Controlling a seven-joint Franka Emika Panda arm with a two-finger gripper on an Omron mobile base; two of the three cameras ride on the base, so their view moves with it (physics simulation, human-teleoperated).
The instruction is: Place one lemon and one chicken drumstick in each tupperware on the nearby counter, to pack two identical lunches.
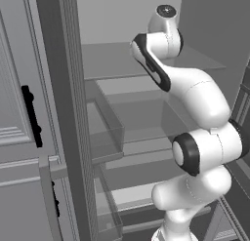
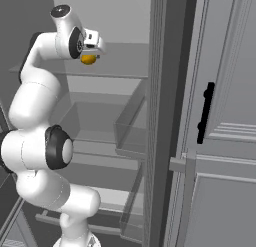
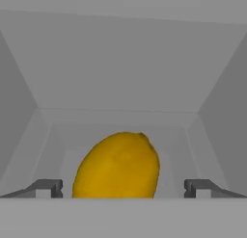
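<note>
A yellow lemon (image 3: 118, 167) lies on a glass fridge shelf (image 2: 120, 66), close in front of the hand camera. My gripper (image 3: 123, 188) is open, and its two dark fingertips (image 3: 46, 188) stand wide on either side of the lemon without touching it. In the right base view the gripper (image 2: 92, 53) reaches in over the upper shelf, with the lemon (image 2: 88, 59) just under it. The chicken drumstick, the tupperware and the counter are out of view.
The arm reaches into an open fridge with several glass shelves (image 1: 122, 64) and clear bins (image 1: 105, 125). The fridge's dark side frame (image 2: 162, 116) stands close by. Beside it is a grey panelled cabinet door with a black handle (image 2: 205, 113).
</note>
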